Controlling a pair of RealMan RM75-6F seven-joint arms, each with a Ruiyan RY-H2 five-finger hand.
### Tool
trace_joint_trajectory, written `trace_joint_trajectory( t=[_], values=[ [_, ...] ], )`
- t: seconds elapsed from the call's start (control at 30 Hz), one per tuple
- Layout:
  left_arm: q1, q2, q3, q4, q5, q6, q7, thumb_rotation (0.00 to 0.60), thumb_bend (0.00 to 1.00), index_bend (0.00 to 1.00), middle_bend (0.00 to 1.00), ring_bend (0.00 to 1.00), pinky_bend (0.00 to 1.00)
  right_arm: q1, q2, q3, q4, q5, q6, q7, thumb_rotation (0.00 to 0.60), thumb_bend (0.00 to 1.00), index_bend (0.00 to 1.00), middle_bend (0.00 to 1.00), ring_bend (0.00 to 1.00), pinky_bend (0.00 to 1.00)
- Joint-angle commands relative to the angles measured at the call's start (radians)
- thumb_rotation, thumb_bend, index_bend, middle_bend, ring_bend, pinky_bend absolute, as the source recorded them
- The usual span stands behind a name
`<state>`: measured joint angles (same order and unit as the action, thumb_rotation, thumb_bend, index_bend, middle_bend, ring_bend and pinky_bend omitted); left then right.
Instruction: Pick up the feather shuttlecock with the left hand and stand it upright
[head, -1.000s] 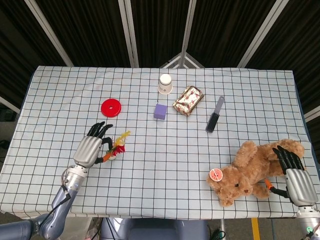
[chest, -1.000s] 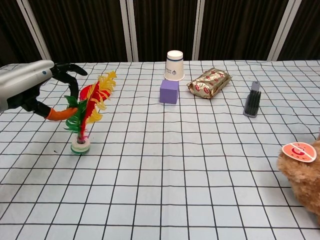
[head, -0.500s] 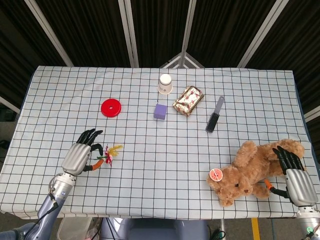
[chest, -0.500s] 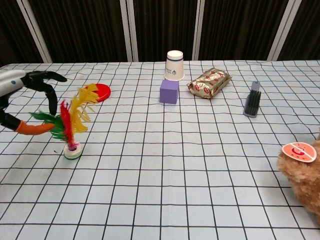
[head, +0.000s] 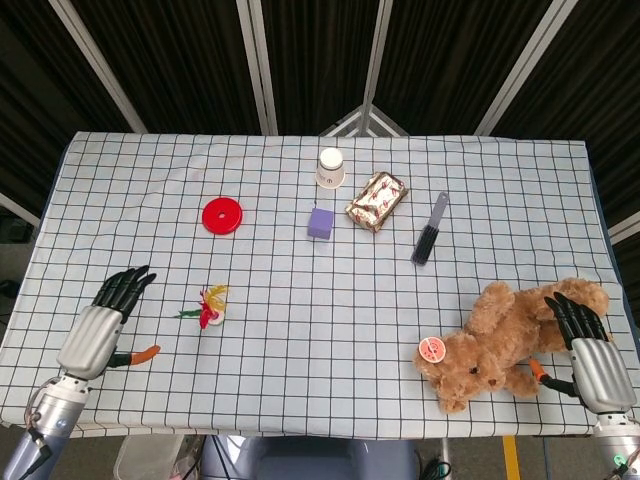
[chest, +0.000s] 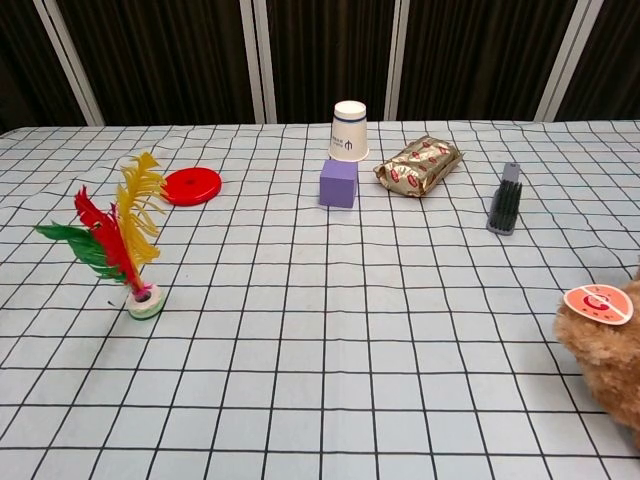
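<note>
The feather shuttlecock (head: 209, 306) stands upright on its white base on the checked cloth, with red, yellow and green feathers (chest: 115, 236) fanning upward. My left hand (head: 97, 330) is off to its left near the table's front-left edge, open, fingers spread, holding nothing, and apart from the shuttlecock. It does not show in the chest view. My right hand (head: 587, 347) rests at the far right beside the teddy bear (head: 500, 340), fingers extended over the bear's legs.
A red disc (head: 223, 215), a purple cube (head: 321, 222), a paper cup (head: 330, 167), a gold snack packet (head: 376, 200) and a dark brush (head: 430, 229) lie further back. The bear's head shows at the right edge (chest: 607, 345).
My left hand let go of the shuttlecock and drew back left toward the table edge, leaving the chest view. The shuttlecock shifted left and now stands alone upright.
</note>
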<state>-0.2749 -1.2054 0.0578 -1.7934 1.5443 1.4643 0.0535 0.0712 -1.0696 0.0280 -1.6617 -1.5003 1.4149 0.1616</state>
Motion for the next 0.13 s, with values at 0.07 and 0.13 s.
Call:
trace_joint_trajectory(
  t=[0.07, 0.13],
  values=[
    [0.071, 0.066, 0.051, 0.021, 0.016, 0.05, 0.098, 0.6, 0.04, 0.0, 0.0, 0.0, 0.0, 0.001, -0.002, -0.001, -0.001, 0.0, -0.003, -0.005, 0.6, 0.34, 0.0, 0.0, 0.0, 0.0],
    [0.097, 0.081, 0.069, 0.022, 0.006, 0.056, 0.133, 0.6, 0.04, 0.0, 0.0, 0.0, 0.0, 0.001, -0.004, -0.001, 0.0, 0.0, -0.004, -0.011, 0.6, 0.34, 0.0, 0.0, 0.0, 0.0]
  ],
)
